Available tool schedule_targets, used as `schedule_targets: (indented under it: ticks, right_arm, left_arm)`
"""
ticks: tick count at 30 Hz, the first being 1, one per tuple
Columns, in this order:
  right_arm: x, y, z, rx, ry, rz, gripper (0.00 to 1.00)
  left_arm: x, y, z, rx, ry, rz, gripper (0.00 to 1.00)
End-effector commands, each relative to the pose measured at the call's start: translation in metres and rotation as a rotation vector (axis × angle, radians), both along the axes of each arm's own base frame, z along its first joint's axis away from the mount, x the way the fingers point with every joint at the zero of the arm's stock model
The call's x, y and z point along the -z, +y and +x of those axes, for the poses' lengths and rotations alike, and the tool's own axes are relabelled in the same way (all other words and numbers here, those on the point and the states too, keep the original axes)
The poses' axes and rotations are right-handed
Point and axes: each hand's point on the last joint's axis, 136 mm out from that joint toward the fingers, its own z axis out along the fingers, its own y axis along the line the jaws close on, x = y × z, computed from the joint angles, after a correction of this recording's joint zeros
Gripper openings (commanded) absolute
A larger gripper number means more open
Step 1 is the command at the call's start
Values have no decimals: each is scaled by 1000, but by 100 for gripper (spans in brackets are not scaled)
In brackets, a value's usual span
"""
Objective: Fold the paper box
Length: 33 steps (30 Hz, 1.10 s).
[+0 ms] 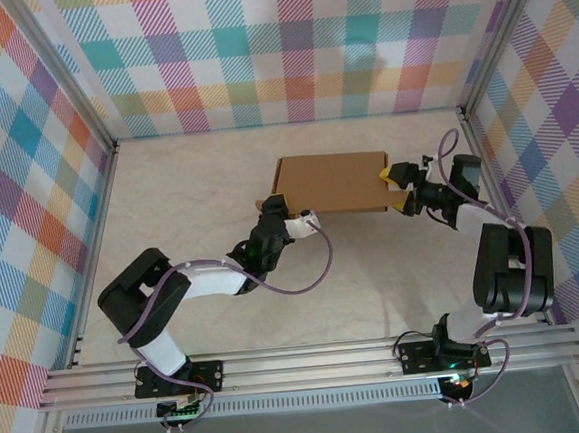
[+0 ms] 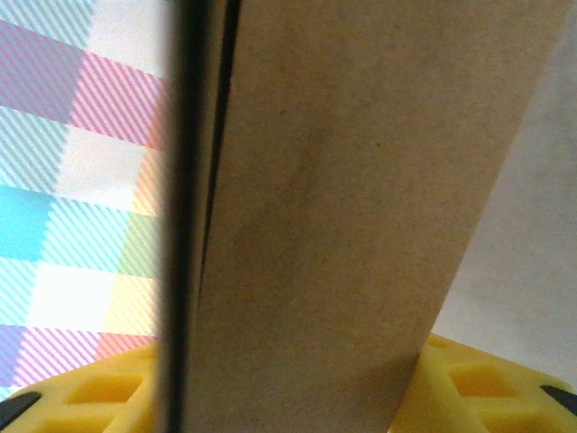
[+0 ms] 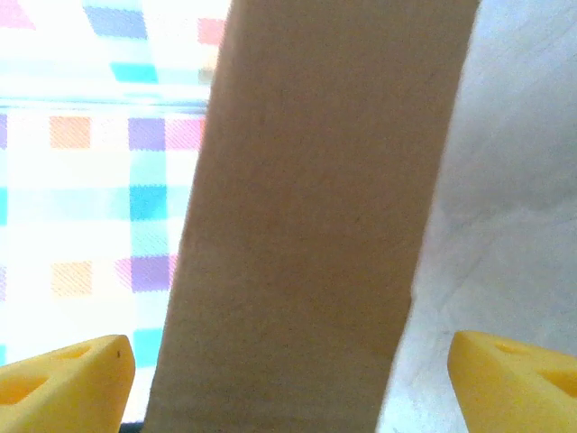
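Both ends of the paper box (image 1: 332, 181), just past the middle of the table (image 1: 376, 290) toward 12 o'clock, are covered — left gripper (image 1: 269, 216) pinching its 7 o'clock corner, right gripper (image 1: 398, 189) spread wide astride the 3 o'clock end — so I'd square that pair before squeezing, lest the wall buckle.

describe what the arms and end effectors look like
The left arm and right arm are black with white links, with purplish cables looping alongside. The left end effector and right end effector have yellow fingers with recessed pockets.
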Motion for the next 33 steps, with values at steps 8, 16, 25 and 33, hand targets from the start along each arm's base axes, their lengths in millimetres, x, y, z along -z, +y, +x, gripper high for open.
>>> schedule_targets:
  ticks: [8, 16, 25, 33]
  right_arm:
    - [-22, -59, 4, 233, -66, -243, 92]
    - [-64, -69, -12, 271, -287, -474, 88]
    - [-109, -35, -37, 136, -600, -675, 85]
    - [-127, 25, -74, -181, -838, -740, 79]
  left_arm:
    - [0, 2, -27, -2, 403, -40, 39]
    - [-12, 18, -55, 13, 687, 32, 39]
    - [-37, 42, -88, 46, 902, 80, 38]
    - [-42, 65, -109, 36, 1039, 153, 38]
